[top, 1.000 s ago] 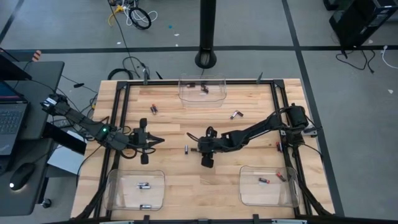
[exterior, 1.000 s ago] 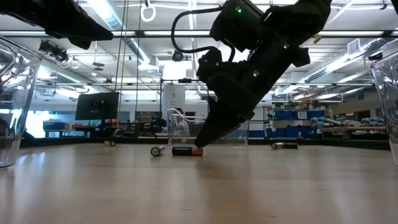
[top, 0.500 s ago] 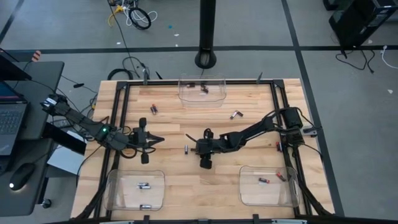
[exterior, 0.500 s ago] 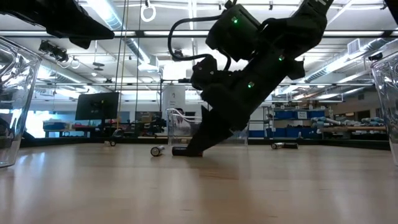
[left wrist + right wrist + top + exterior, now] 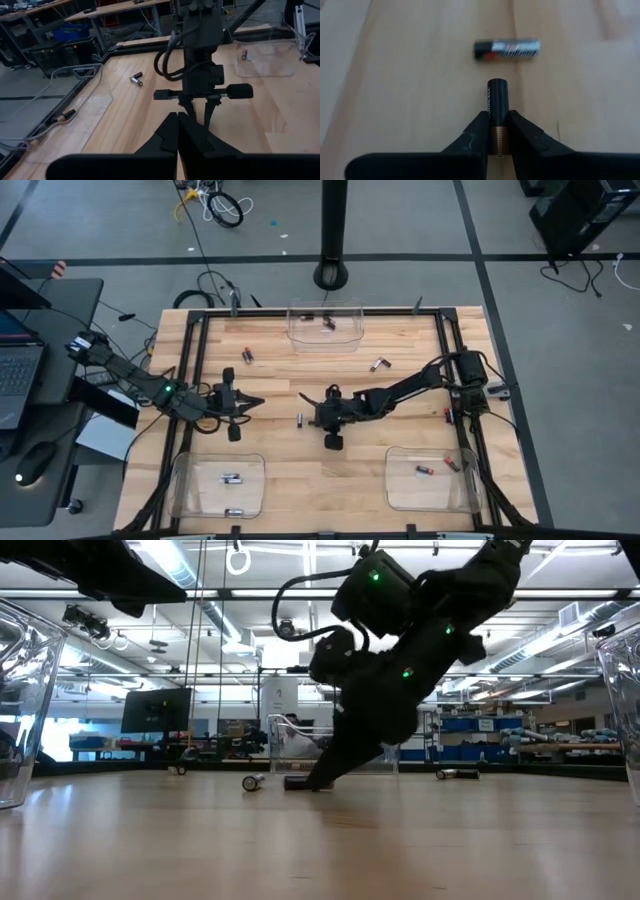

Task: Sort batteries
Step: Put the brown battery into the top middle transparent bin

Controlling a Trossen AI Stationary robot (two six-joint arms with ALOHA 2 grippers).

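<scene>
The bench (image 5: pixel 426 417) carries three clear bins, and the sorting looks to me roughly half done. The far bin (image 5: pixel 352 342) holds about three batteries, the near left bin (image 5: pixel 182 480) holds three and the near right bin (image 5: pixel 400 498) holds two, so about eight cells are already put away. My left gripper (image 5: pixel 256 404) hangs over the left middle of the bench with its fingers pressed together, empty and waiting. My right gripper (image 5: pixel 497 120) is down at the wood near the bench's middle, its fingers narrowed onto the copper end of a black battery (image 5: pixel 497 95). The battery seems to be on the bench, or barely above it, with its black end sticking out ahead. Just beyond it, not touching, lies a silvery battery (image 5: pixel 506 48) crosswise. Counting what is left outside the bins, I make it the one in my grip, that silvery neighbour and two small cells (image 5: pixel 247 354) toward the far left. There are two more toward the far right, and what looks like one more (image 5: pixel 447 415) against the right rail, though that last is too small to be sure of. That makes seven loose against about eight binned, so I judge the gripped cell needs lifting and carrying to its bin, then six more trips.
</scene>
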